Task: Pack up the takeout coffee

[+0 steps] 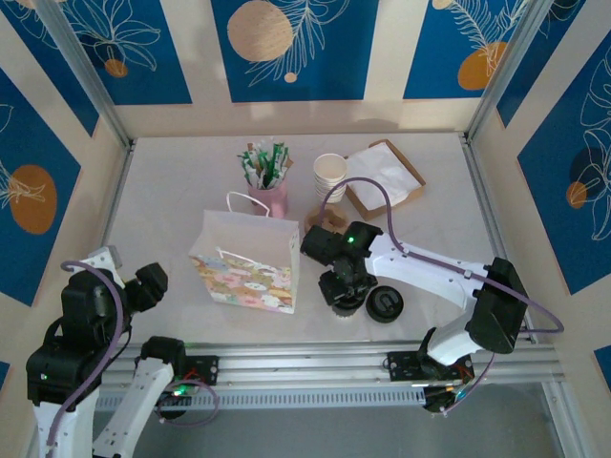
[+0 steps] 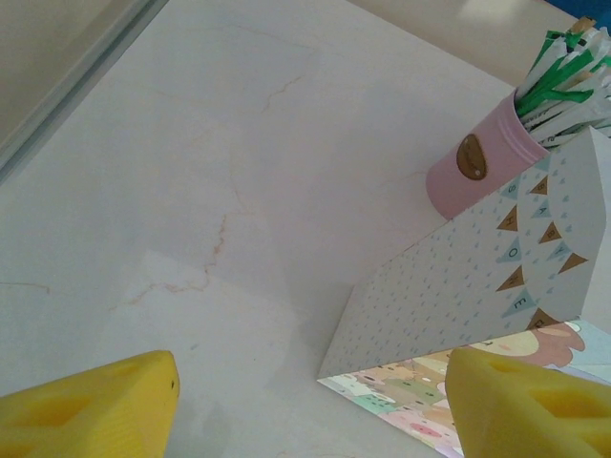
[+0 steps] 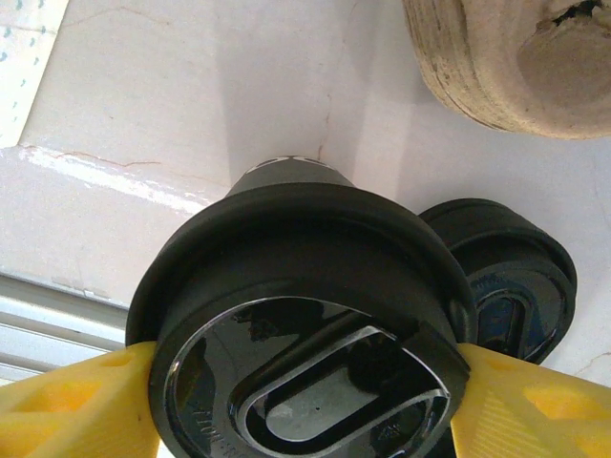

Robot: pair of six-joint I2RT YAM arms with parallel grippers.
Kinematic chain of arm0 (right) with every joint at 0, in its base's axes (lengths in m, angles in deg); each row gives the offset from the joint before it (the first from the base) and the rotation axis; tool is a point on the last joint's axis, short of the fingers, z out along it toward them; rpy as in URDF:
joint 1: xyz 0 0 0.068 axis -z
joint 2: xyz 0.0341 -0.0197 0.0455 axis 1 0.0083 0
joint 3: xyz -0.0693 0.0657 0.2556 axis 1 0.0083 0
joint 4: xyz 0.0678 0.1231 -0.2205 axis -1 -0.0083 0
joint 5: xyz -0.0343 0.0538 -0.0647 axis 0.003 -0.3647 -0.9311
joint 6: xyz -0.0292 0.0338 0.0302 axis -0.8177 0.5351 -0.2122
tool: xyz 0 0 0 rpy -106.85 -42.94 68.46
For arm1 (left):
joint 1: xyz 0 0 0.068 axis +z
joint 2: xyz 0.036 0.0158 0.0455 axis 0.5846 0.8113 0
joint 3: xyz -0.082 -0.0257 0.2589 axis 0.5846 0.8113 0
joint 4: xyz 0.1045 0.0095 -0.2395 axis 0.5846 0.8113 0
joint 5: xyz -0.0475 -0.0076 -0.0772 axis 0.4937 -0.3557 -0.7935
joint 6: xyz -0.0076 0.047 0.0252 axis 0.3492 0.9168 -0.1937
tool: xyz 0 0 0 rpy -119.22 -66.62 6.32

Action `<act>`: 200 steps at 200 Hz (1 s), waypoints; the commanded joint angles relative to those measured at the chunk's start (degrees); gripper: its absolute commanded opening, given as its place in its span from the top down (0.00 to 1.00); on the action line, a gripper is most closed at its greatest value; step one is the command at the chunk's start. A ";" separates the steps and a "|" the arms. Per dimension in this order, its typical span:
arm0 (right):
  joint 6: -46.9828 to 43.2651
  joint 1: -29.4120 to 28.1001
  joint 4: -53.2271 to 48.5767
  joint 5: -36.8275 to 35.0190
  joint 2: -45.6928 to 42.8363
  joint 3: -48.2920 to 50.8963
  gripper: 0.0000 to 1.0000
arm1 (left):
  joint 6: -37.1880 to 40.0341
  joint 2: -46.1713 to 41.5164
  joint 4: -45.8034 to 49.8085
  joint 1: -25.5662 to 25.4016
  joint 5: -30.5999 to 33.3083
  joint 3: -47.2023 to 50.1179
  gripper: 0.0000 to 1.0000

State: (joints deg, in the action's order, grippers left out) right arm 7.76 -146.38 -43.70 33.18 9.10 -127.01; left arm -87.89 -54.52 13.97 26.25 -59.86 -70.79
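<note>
The takeout coffee (image 3: 304, 315) stands just right of the gift bag (image 1: 250, 265). My right gripper (image 3: 305, 386) has a yellow finger against each side of its black lid, set to lift it bagward, though I cannot tell whether they pinch yet. My left gripper (image 2: 310, 401) hangs wide and empty left of the bag, likely waiting to steady it. From my right wrist the lid hides the cup's wall and half the loose lid (image 3: 520, 286) beyond.
</note>
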 commanded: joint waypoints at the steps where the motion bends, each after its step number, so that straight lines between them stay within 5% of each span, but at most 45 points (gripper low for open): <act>1: 3.79 0.61 -1.43 -0.92 0.68 -1.43 0.33 | -0.87 -0.15 0.76 -0.32 -1.11 0.81 0.26; 18: 4.13 0.78 -1.10 -0.67 0.37 -1.57 0.29 | -0.95 -0.15 0.58 -0.32 -1.44 1.16 0.26; 28: 4.43 0.97 -1.25 -0.75 0.26 -1.70 0.15 | -0.95 -0.15 0.58 -0.33 -1.46 1.25 0.26; 37: 4.36 1.13 -1.26 -0.66 0.11 -1.75 0.12 | -0.96 -0.15 0.45 -0.34 -1.38 1.34 0.27; 118: 5.23 2.02 -1.17 -0.55 -1.76 -1.87 0.17 | -1.14 -0.41 0.23 -0.37 -1.29 2.48 0.27; 200: 4.27 2.24 -3.73 -1.39 -3.47 -5.07 0.08 | -0.79 -0.45 0.50 -0.27 -0.94 2.11 0.27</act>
State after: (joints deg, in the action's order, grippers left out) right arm 11.79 -144.51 -44.53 32.74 7.71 -129.63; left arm -88.29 -54.52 13.95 26.25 -60.50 -68.60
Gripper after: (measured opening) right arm 0.920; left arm 0.734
